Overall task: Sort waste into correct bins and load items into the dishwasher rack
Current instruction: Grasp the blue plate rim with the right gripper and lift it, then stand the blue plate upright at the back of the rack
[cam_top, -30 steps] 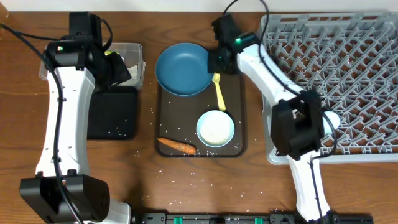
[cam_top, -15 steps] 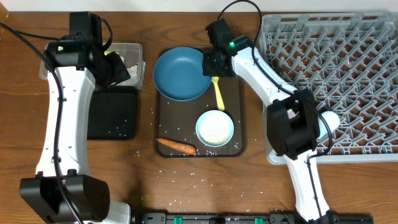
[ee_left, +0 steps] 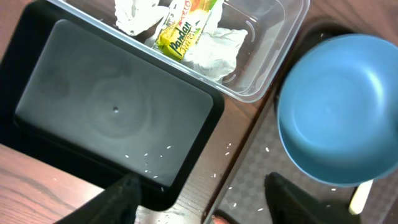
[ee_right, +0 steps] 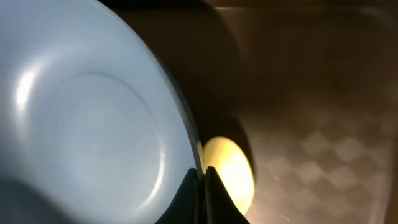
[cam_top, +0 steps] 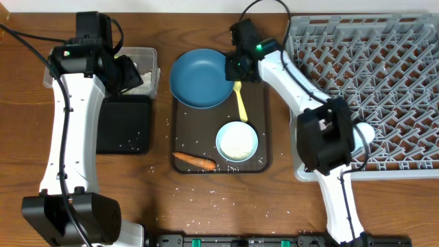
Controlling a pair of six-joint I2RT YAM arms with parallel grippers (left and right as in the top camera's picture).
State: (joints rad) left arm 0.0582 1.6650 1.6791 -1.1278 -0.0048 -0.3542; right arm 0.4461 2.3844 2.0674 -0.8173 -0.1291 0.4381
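My right gripper (cam_top: 233, 68) is shut on the right rim of the dark blue plate (cam_top: 199, 77), holding it over the back of the brown serving tray; in the right wrist view the fingertips (ee_right: 202, 180) pinch the plate's rim (ee_right: 93, 124), with the yellow spoon (ee_right: 227, 171) below. The spoon (cam_top: 241, 101), the pale blue bowl (cam_top: 237, 141) and the carrot (cam_top: 195, 161) lie on the serving tray. My left gripper (ee_left: 202, 199) is open and empty above the black tray (ee_left: 106, 118). The clear tub (ee_left: 249, 56) holds white tissues (ee_left: 211, 50) and the snack wrapper (ee_left: 183, 31). The grey rack (cam_top: 370, 89) stands right.
The brown serving tray (cam_top: 260, 137) lies in the middle. Loose rice grains (cam_top: 206, 199) are scattered on the wooden table in front of it and in the black tray (cam_top: 127, 123). A white cup-like object (cam_top: 363, 134) sits at the rack's front left, behind my right arm.
The right gripper has closed on the plate's rim. The left arm has barely moved.
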